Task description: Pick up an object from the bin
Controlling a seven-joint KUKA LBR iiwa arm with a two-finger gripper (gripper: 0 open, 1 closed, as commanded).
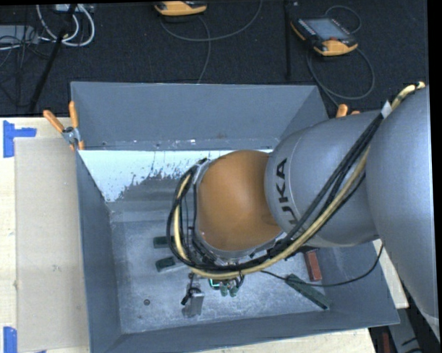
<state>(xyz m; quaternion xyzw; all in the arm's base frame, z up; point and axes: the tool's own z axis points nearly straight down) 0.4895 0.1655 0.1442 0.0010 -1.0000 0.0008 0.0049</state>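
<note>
Whether the jaws are open or closed cannot be told, nor whether they hold anything: the arm's rounded orange wrist cover and its looped black and yellow cables sit over them. What shows of the gripper is a small dark tip with greenish glints, low over the floor of the grey metal bin, toward its near wall and about mid-width. Closest to it is a small grey blocky piece, lying on the floor just to its left; whether the two touch is unclear. Further left lie two small dark flat pieces, one above the other. To the right, apart from the gripper, lie a reddish-brown rectangular bar and a long dark green strip set slantwise.
</note>
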